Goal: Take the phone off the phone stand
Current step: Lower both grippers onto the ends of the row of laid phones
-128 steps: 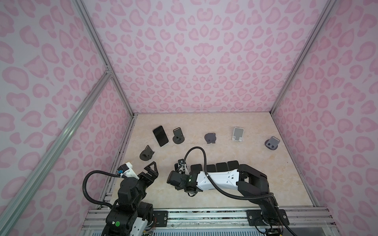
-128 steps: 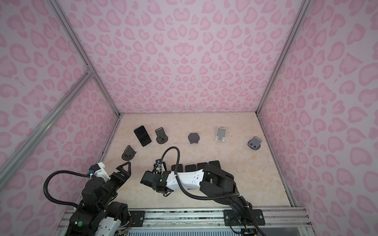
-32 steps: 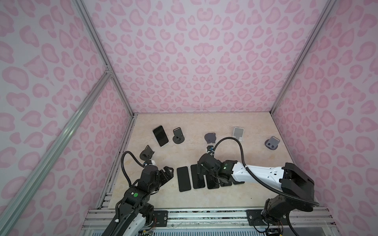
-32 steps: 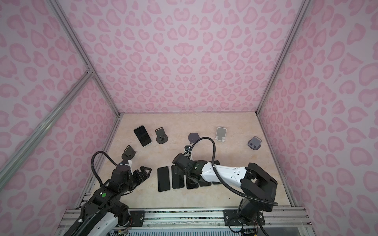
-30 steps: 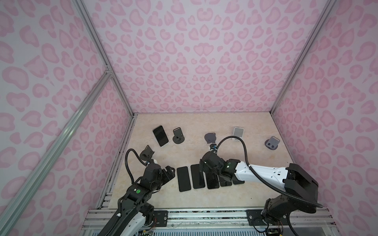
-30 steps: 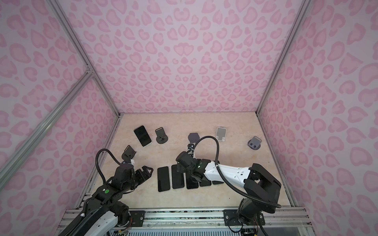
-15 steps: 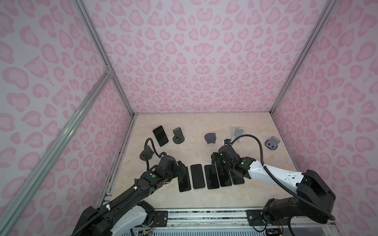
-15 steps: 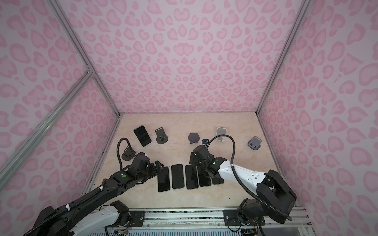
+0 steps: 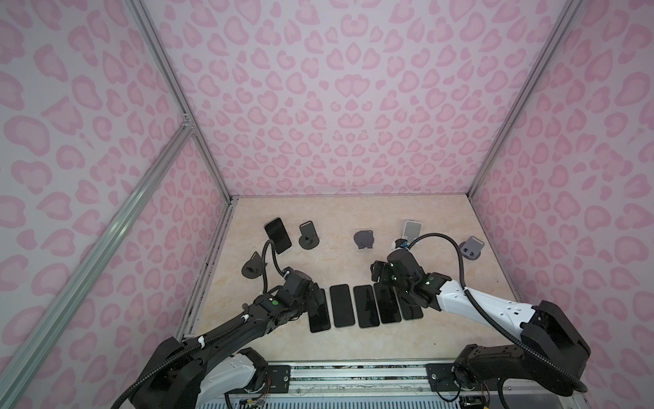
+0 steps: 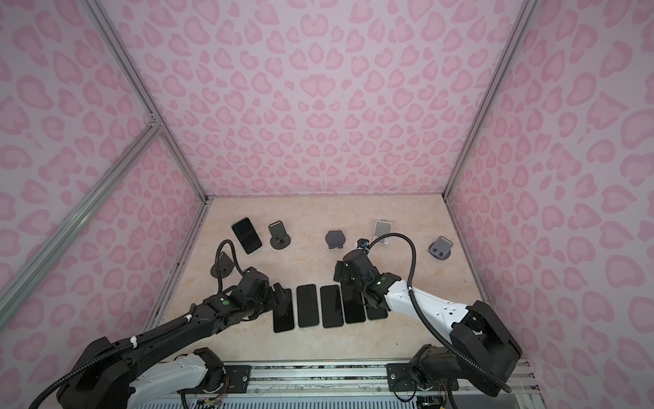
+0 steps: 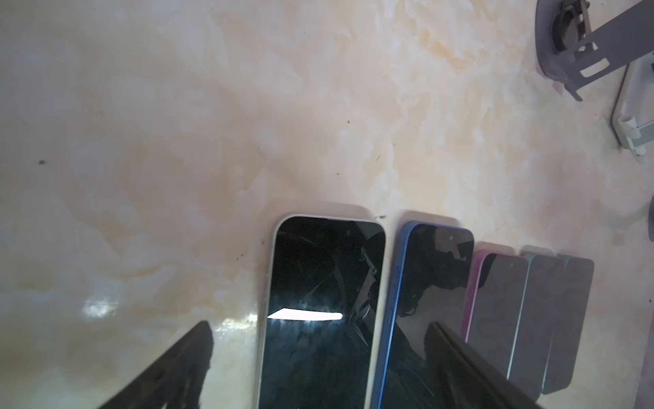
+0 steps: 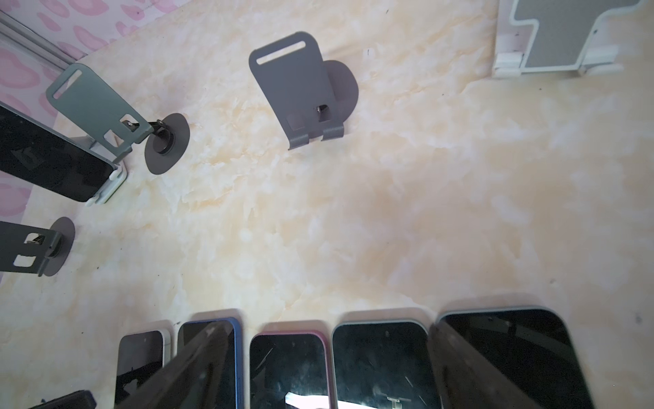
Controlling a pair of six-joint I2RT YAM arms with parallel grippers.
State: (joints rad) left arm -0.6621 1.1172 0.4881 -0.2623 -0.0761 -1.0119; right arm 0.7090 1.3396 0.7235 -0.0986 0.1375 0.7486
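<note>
Well beyond the left hand (image 9: 317, 297), the phone (image 9: 278, 234) sits on its stand (image 12: 109, 187).

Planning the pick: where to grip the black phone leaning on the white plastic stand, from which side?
Likely its long edges near the top, from above: the black phone leans back, and the lip of the white plastic stand cups its bottom edge.
</note>
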